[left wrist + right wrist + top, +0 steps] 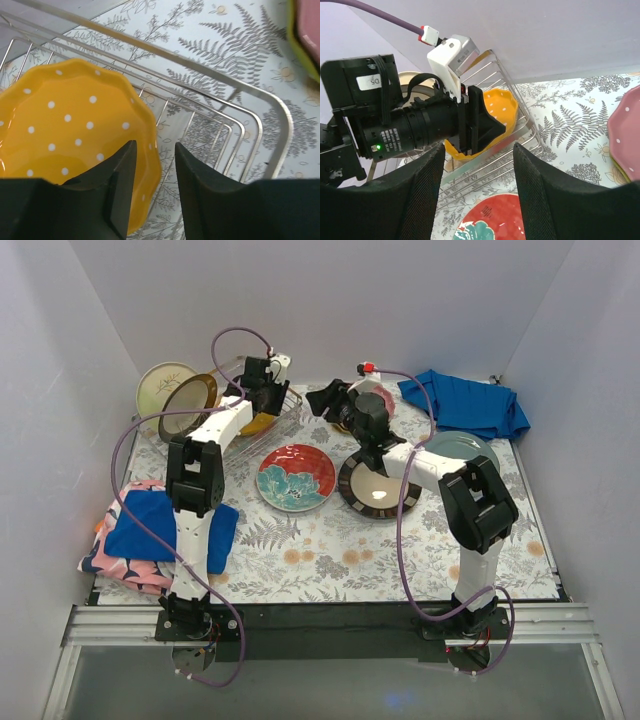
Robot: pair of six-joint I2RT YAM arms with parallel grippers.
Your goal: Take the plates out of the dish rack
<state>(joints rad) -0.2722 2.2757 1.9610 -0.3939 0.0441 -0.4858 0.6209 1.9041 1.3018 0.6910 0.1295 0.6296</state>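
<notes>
The silver wire dish rack [287,416] stands at the back left. An orange dotted plate [65,130] lies tilted in it. My left gripper [155,145] is open, its jaws straddling that plate's scalloped rim; it also shows from above [262,395]. A cream sprig plate [160,383] and a brown-rimmed plate [190,400] lean at the rack's left end. My right gripper [479,150] is open and empty, hovering right of the rack [322,400]. On the table lie the teal-red floral plate [296,477], the dark-rimmed glossy plate [378,487], the grey-teal plate [462,445] and the pink plate [625,130] on a lime-green one [295,45].
A blue cloth [465,402] lies bunched at the back right. Another blue cloth [150,525] lies on a pink patterned one at the left edge. The fern-print mat [330,550] covers the table. White walls close in on three sides.
</notes>
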